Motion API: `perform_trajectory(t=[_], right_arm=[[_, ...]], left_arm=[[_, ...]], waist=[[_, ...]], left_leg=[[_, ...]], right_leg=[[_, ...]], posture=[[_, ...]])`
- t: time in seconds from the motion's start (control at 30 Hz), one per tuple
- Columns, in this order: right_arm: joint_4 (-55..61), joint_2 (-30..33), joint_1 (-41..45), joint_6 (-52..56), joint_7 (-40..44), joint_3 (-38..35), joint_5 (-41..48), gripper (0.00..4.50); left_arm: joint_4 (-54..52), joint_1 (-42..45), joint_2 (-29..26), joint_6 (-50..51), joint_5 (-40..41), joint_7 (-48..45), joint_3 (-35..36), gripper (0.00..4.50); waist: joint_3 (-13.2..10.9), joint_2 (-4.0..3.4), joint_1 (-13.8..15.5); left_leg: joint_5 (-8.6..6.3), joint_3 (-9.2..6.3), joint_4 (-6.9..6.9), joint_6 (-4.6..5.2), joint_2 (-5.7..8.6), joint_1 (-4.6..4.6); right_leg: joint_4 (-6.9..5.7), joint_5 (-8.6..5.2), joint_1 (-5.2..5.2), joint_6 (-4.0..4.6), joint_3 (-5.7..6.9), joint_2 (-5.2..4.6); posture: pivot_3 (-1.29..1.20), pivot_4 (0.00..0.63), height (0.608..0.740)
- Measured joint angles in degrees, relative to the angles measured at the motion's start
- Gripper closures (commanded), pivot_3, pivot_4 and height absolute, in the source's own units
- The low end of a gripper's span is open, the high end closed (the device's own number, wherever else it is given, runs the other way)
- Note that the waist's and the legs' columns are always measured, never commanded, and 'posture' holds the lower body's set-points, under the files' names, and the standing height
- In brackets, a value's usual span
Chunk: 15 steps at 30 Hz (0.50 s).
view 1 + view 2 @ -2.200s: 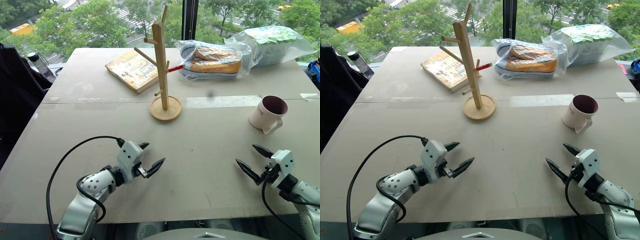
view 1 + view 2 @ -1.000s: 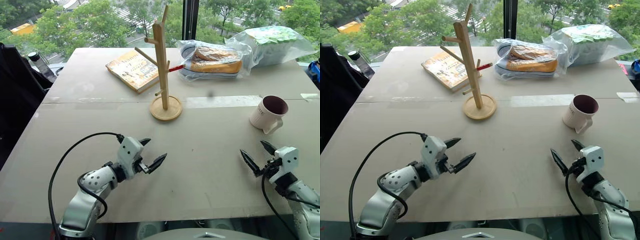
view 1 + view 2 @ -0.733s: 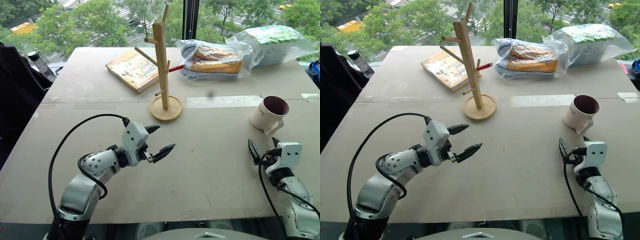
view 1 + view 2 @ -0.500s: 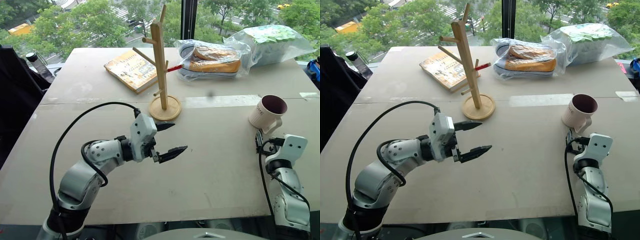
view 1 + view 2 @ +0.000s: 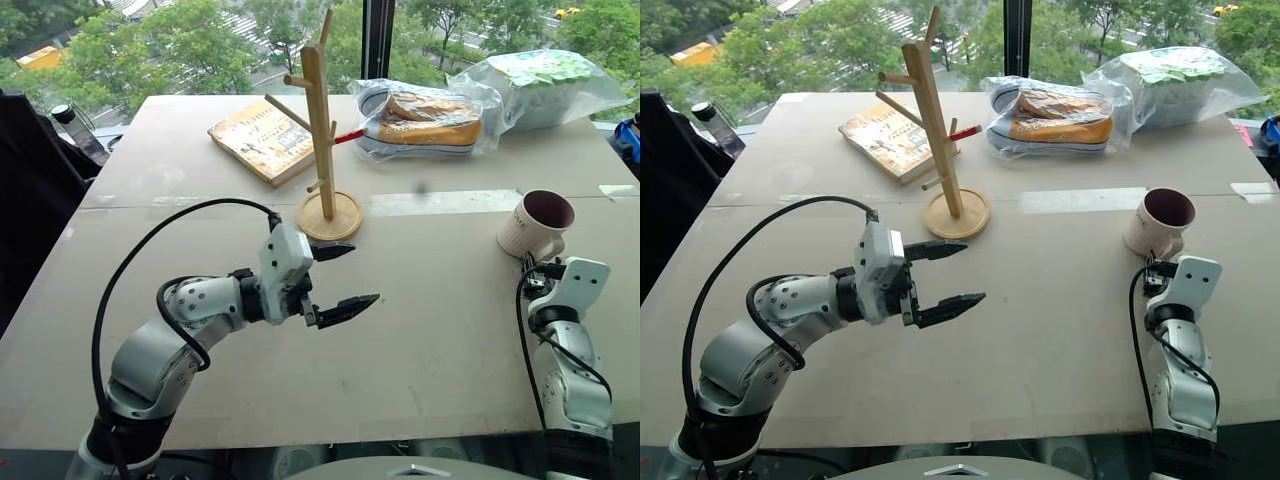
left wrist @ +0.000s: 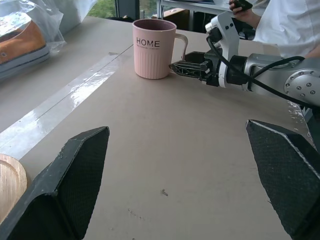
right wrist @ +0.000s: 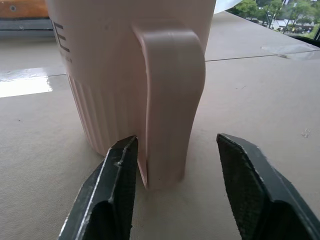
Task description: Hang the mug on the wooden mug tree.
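The mug (image 5: pixel 537 222), cream-white with a dark maroon inside, stands upright at the table's right, its handle toward me. My right gripper (image 7: pixel 175 140) is level at the handle (image 7: pixel 170 100), one finger on each side. One finger sits close against the handle and the other stands apart from it, so the jaws are open. The left wrist view shows the same gripper (image 6: pixel 182 65) reaching up to the mug (image 6: pixel 152 50). The wooden mug tree (image 5: pixel 323 130) stands mid-table on its round base. My left gripper (image 5: pixel 362 273) hovers open and empty just in front of that base.
A book (image 5: pixel 262 140) lies behind the tree to its left. A bagged shoe (image 5: pixel 430 120) and another filled plastic bag (image 5: pixel 545 85) sit at the back right. A dark object (image 5: pixel 30 180) is beside the table's left edge. A person in white (image 6: pixel 285 20) is beyond the right side.
My right gripper has moved forward to the mug's handle and its jaws have narrowed around it. My left arm has risen and swung toward the table's middle, still open.
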State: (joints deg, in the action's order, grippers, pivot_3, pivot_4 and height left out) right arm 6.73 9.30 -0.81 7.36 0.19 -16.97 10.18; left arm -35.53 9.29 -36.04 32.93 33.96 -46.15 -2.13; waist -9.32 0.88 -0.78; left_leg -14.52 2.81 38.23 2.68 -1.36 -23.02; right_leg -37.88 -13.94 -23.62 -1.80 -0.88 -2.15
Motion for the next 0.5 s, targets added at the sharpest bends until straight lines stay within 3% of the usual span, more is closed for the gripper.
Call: perform_trajectory(t=[0.1,0.5], right_arm=[[-0.74,0.40,0.54,-0.02,0.39,-0.17,0.12,4.42],[-2.45,0.99,1.93,0.11,0.75,-0.28,0.14,4.50]], left_arm=[[0.01,0.02,-0.02,-0.71,-0.14,0.21,0.07,0.00],[0.01,-0.78,-0.12,-2.26,-0.77,0.77,0.56,0.00]], waist=[[0.00,0.00,0.01],[0.00,0.00,-0.01]], left_leg=[[0.00,0.00,-0.01,0.00,0.00,0.00],[0.00,0.02,0.00,0.00,0.00,0.01]], right_leg=[[0.00,0.00,0.00,0.00,-0.01,0.01],[-0.01,0.00,0.00,0.00,-0.03,0.01]], posture=[[0.00,0.150,0.740],[0.00,0.150,0.740]])
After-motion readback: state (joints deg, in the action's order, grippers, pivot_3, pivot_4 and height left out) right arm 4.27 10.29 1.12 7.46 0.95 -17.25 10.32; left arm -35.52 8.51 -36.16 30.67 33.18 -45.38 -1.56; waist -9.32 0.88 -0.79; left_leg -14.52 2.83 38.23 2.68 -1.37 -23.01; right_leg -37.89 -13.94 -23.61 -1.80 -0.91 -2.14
